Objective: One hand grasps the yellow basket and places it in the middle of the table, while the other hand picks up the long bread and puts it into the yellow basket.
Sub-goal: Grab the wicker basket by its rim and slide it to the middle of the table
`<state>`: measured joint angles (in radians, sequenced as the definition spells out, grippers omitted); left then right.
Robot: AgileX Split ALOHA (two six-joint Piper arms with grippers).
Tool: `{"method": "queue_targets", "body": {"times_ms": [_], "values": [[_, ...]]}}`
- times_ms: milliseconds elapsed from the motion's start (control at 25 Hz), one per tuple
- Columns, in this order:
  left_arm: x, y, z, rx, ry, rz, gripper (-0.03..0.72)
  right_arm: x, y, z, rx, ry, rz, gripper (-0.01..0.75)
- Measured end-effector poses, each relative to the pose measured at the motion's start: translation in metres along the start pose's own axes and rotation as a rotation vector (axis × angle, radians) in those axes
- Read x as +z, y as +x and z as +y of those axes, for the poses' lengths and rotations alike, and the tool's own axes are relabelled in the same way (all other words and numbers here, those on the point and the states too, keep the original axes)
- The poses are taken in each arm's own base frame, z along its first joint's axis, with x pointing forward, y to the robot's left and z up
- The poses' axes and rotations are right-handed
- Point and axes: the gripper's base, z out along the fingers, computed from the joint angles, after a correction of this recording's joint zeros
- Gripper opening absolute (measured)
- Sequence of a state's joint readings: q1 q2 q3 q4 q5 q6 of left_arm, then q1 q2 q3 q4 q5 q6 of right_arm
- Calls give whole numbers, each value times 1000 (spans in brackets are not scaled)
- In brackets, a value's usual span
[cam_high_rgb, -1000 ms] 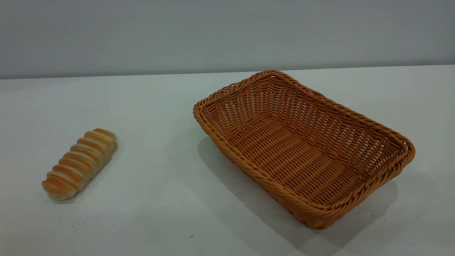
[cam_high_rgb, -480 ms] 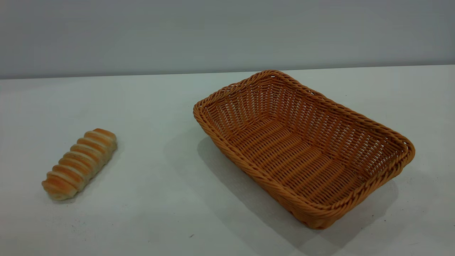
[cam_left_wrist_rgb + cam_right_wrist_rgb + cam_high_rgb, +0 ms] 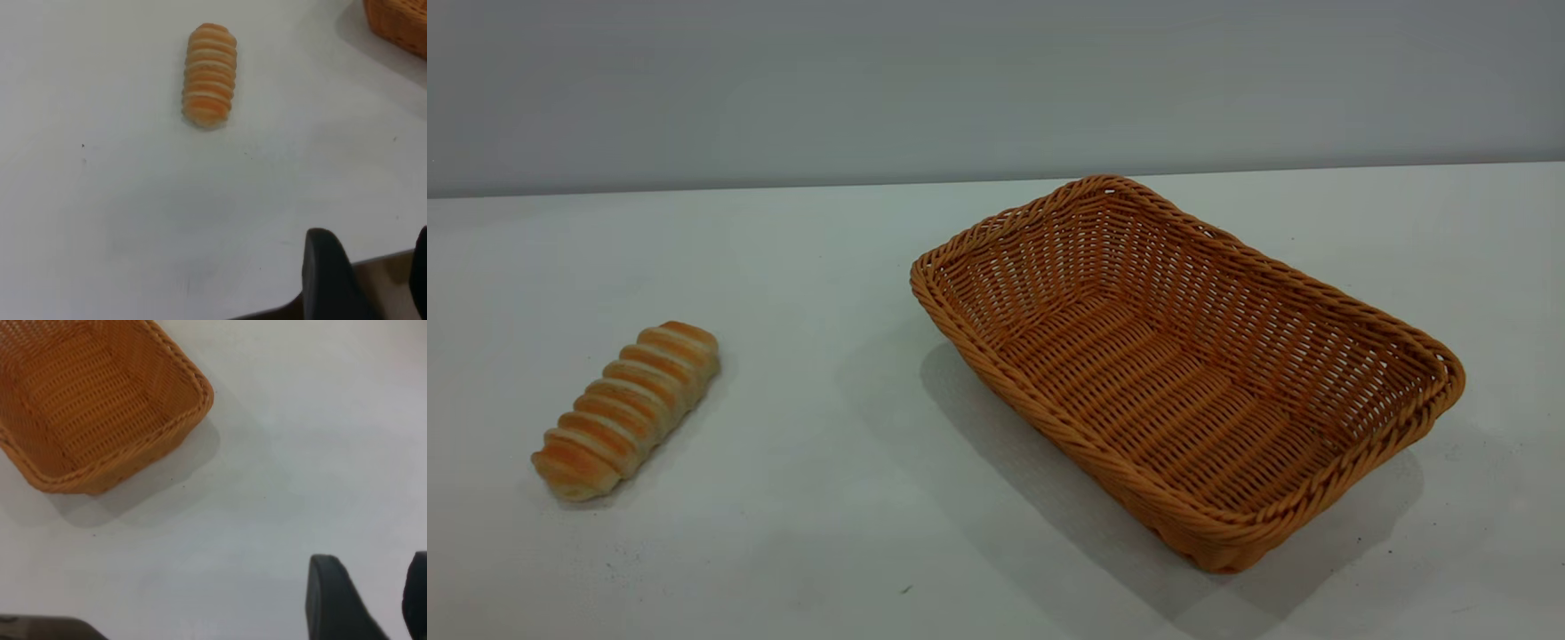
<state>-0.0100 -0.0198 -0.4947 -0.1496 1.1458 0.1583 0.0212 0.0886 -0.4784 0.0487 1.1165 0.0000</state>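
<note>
Nothing is done yet: your long bread lies well left of the empty yellow basket; left gripper and right gripper both gape, holding nothing

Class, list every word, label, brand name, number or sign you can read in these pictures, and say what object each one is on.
None. No readable text appears in any view: the basket is plain wicker, the bread has only baked ridges, and the table shows just a few dark specks. The left gripper and right gripper fingers carry no visible markings.
</note>
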Motion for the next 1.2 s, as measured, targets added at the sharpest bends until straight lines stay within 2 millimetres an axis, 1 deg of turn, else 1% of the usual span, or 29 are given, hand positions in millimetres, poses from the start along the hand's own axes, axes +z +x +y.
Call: {"method": "queue_targets", "body": {"times_ms": [240,360,480,600,760,840,960,1040,1200], "values": [[0,-1,0,2,-1,-7,365,0,0,0,0,1,0,238],[-1,-5,0,2,-6,-41,365,0,0,0,0,1,0,238],[-1,-16,0,-2,7,-73,365,0,0,0,0,1,-1,238],[7,-31,1,13,33,-73,365,-1,-4,0,1,-3,-39,238],[16,-65,3,21,62,-90,365,-4,-22,5,34,-55,-199,238],[20,-87,5,4,71,-130,365,1,-31,6,54,-76,-220,243],[24,-122,9,7,77,-196,365,20,-46,7,82,-85,-162,273],[29,-144,11,34,84,-209,365,36,-56,7,107,-91,-114,312],[52,-181,16,83,115,-155,365,73,-68,7,167,-100,19,402]]}}
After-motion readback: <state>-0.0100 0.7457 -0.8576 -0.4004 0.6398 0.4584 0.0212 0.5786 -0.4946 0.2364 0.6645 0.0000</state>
